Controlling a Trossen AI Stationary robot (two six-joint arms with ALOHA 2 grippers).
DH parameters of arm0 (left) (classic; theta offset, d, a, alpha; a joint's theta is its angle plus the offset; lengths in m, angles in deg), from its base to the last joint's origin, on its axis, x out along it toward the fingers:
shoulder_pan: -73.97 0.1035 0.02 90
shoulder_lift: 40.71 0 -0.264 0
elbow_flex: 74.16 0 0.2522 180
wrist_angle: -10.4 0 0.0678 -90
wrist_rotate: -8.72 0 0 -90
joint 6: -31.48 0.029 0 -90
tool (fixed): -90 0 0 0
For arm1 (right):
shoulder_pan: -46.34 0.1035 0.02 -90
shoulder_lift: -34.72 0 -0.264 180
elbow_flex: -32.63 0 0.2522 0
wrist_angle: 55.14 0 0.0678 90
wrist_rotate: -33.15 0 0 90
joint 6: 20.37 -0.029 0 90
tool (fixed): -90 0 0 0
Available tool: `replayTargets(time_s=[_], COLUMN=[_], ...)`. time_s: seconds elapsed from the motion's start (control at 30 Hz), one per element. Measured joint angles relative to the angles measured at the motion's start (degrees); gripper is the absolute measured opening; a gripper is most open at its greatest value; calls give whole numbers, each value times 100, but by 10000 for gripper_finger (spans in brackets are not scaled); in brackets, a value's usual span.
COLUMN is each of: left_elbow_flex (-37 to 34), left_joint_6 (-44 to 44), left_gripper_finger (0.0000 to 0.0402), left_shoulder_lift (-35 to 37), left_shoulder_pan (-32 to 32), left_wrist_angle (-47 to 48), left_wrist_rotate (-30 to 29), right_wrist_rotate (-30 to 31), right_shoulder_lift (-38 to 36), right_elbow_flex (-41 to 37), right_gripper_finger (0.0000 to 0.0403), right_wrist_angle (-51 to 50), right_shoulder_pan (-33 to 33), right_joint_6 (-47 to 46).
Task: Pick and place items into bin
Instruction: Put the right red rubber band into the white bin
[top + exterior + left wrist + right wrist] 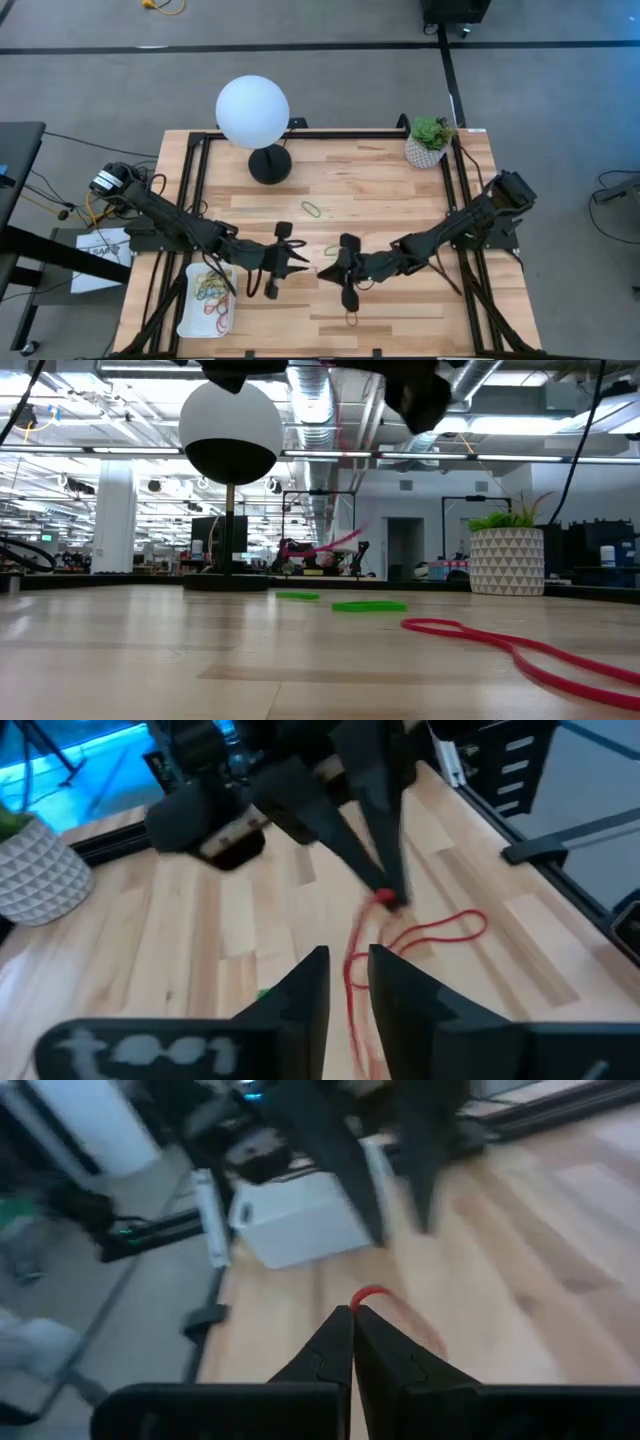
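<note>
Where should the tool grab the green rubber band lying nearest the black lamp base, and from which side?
Probably from straight above: the thin green rubber band lies flat on the wooden table as a narrow loop. Close the tool across its narrow middle, catching both strands.

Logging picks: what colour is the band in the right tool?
Red; the thin rubber band at the right tool shows best in the right wrist view.
</note>
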Motion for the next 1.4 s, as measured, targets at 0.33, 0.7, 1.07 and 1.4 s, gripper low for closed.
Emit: replayTargets(time_s=[0.33, 0.7, 1.07, 1.4], left_elbow_flex=[0, 7, 5, -4], left_joint_6=[-29, -35, 48, 74], left_gripper_finger=[120, 130, 130, 130], left_shoulder_lift=[0, 4, 2, -11], left_shoulder_pan=[0, 0, -3, -9], left_wrist_angle=[139, 181, 268, 355], left_wrist_rotate=[110, 222, 877, 958], right_wrist_rotate=[-720, -708, -710, -697], right_shoulder_lift=[640, 648, 648, 631], right_elbow_flex=[451, 515, 517, 527], right_gripper_finger=[1, 1, 1, 1], right_wrist_angle=[264, 364, 501, 569], right_shoulder_pan=[-449, -373, -360, -335], right_joint_6=[72, 346, 416, 416])
